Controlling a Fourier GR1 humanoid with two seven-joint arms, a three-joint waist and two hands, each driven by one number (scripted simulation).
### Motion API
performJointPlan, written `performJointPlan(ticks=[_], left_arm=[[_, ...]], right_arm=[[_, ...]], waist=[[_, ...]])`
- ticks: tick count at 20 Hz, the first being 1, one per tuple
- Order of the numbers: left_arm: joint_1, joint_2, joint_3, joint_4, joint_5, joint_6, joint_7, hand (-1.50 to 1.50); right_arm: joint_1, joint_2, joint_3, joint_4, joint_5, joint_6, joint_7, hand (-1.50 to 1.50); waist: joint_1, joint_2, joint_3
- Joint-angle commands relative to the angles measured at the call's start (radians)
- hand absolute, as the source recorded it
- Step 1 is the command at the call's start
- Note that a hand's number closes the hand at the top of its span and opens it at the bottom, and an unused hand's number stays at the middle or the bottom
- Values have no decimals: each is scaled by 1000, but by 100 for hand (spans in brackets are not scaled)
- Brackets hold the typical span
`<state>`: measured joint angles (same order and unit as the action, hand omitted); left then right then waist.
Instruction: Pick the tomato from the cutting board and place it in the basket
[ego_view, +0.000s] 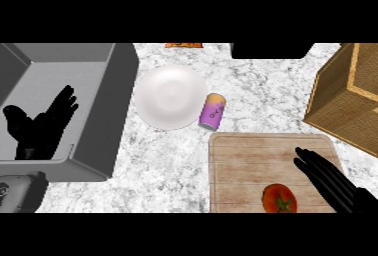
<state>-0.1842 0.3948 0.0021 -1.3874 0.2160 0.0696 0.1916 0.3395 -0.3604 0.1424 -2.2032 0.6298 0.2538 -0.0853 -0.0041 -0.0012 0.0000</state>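
On the cutting board (251, 165), near its lower edge, sits the tomato (280, 198); the right hand (328, 180) beside it has straight fingers, holding nothing. Left of the board, the left hand (40, 125) rests open.

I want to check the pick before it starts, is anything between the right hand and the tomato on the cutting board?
Nothing visible stands between them. The right hand is open over the cutting board, with the tomato just to its left near the board's lower edge. The purple can and white plate lie farther up the counter, out of the way.
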Motion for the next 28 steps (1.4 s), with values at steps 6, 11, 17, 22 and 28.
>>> performJointPlan(ticks=[6, 11, 17, 22, 28], left_arm=[[35, -41, 17, -25, -46, -13, -12, 0], [-91, -44, 67, 117, -48, -63, -30, 0], [-10, -71, 63, 30, -89, -52, -9, 0], [-6, -93, 77, 26, -102, -60, -5, 0], [18, -49, 134, -7, -71, -133, 13, 0]], right_arm=[[-70, 47, 64, 208, 199, -46, -8, -150], [-55, 37, 39, 193, 198, -11, -23, -150], [69, -3, -53, 165, 116, -17, -197, -150], [45, 40, 3, 114, 144, 40, -164, -150], [75, 57, 12, 210, 241, -54, -244, -150]], waist=[[5, 1, 0], [-3, 2, 0], [-4, 0, 0], [-2, 0, 0], [0, 0, 0]])
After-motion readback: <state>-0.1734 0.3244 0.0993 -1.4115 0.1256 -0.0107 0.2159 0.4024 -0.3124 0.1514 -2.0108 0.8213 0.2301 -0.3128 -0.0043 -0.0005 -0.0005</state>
